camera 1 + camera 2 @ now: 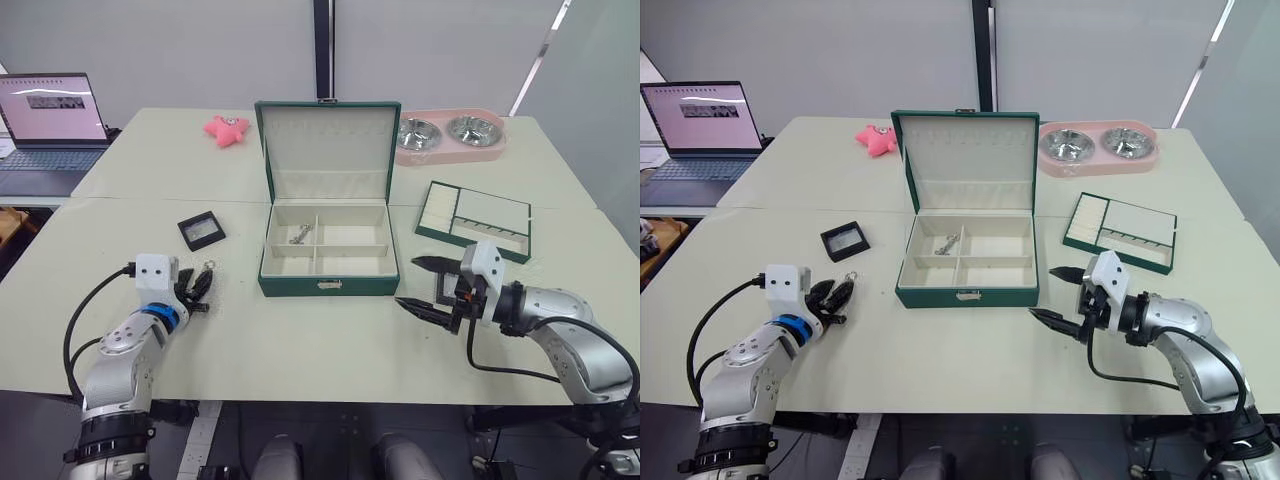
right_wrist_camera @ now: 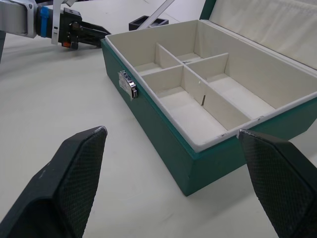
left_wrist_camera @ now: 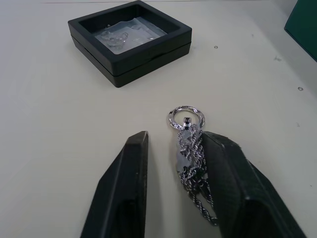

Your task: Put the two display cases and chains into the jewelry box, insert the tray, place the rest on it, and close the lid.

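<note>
Left gripper (image 3: pixel 171 163), fingers narrowly parted, has a chain (image 3: pixel 190 153) between them on the table, near one display case (image 1: pixel 201 232). Right gripper (image 1: pixel 428 286) gapes wide (empty) beside the open jewelry box (image 1: pixel 325 285); tray (image 1: pixel 475 220) behind it.

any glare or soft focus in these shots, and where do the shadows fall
Left eye view: even overhead light, only a faint shadow under the jewelry box; the steel bowls catch bright highlights. Left wrist view: glare on the display case window; the chain ring is sharp, while the left hand blurs toward the lens. Right wrist view: the right hand's fingers look soft.
</note>
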`<state>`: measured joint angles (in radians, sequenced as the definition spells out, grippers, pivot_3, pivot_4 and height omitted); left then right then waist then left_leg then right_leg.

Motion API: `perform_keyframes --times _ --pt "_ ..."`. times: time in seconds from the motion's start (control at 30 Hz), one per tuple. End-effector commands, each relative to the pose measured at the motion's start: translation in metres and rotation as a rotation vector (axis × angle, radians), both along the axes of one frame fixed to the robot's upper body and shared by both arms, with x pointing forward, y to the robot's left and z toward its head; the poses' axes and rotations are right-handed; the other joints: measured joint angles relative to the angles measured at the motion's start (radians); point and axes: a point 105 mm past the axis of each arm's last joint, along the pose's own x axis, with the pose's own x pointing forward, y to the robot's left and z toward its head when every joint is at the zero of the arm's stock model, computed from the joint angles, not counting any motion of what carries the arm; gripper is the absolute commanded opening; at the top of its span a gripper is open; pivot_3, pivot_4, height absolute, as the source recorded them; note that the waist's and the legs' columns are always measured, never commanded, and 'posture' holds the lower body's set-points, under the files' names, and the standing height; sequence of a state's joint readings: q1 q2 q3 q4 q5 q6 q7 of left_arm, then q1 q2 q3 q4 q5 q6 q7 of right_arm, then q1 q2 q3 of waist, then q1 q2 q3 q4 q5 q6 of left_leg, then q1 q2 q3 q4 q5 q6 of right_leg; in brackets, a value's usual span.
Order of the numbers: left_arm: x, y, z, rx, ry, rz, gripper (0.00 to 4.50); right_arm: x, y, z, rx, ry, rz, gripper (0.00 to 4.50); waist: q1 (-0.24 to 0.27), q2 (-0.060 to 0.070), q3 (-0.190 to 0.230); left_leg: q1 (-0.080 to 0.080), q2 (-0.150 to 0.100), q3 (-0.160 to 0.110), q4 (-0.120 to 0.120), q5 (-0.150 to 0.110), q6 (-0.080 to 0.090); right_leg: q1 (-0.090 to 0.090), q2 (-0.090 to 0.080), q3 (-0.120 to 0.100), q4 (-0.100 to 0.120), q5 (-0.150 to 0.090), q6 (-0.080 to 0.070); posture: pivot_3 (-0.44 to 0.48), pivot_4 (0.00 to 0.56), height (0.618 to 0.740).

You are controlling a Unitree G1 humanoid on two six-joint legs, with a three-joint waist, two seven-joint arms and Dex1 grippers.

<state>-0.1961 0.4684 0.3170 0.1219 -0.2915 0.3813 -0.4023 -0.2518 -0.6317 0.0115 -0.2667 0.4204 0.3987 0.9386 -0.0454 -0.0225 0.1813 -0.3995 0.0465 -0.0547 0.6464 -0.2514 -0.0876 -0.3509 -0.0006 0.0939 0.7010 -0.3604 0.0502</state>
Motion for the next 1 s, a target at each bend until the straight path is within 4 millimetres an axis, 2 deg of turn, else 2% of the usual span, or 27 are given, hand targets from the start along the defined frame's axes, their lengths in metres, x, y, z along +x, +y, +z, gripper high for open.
perform_keyframes --times 0.03,0.1,0.33,0.57,0.67,0.87,1.0 --pt "-0.005 -0.002 -0.01 0.0 0.038 -0.005 0.55 0.0 -0.001 0.013 0.004 -0.05 0.017 4.5 0.0 0.0 0.0 0.0 0.0 0.0 0.0 0.0 0.0 0.0 0.0 0.0 0.0 0.0 0.0 0.0 0.15 0.74" --pt "-0.005 -0.002 -0.01 -0.001 0.038 -0.003 0.01 0.001 0.0 0.014 0.008 -0.053 0.022 4.5 0.001 0.0 0.0 0.0 0.0 0.0 0.0 0.0 0.0 0.0 0.0 0.0 0.0 0.0 0.0 0.0 0.15 0.74" --pt "-0.006 -0.004 -0.006 0.004 0.027 -0.007 0.01 0.002 0.002 0.017 0.015 -0.06 0.034 4.5 0.001 0.0 0.0 0.0 0.0 0.0 0.0 0.0 0.0 0.0 0.0 0.0 0.0 0.0 0.0 0.0 0.15 0.74" --pt "-0.006 -0.011 0.014 0.001 -0.018 -0.041 0.01 0.0 0.006 0.026 0.029 -0.074 0.055 4.5 0.001 0.0 0.0 0.0 0.0 0.0 0.0 0.0 0.0 0.0 0.0 0.0 -0.001 0.0 0.0 0.0 0.15 0.74" --pt "-0.009 -0.02 0.031 -0.003 -0.051 -0.094 0.01 -0.001 0.005 0.029 0.033 -0.075 0.059 4.5 0.001 0.0 0.0 -0.001 0.0 0.0 0.0 0.0 0.0 0.0 0.0 0.0 -0.001 0.0 0.0 0.0 0.15 0.74" --pt "-0.014 -0.04 0.079 0.007 -0.131 -0.239 0.01 -0.001 0.004 0.032 0.047 -0.071 0.056 4.5 0.002 -0.001 0.0 -0.001 0.0 -0.001 0.0 0.0 0.0 0.0 0.0 0.0 -0.001 0.0 0.0 0.0 0.15 0.74" --pt "-0.015 -0.062 0.107 0.015 -0.173 -0.347 0.01 0.0 0.004 0.034 0.052 -0.077 0.05 4.5 0.002 -0.001 0.0 -0.001 0.0 0.0 0.0 0.0 0.0 0.0 0.0 0.0 -0.001 0.0 0.0 0.0 0.15 0.74"
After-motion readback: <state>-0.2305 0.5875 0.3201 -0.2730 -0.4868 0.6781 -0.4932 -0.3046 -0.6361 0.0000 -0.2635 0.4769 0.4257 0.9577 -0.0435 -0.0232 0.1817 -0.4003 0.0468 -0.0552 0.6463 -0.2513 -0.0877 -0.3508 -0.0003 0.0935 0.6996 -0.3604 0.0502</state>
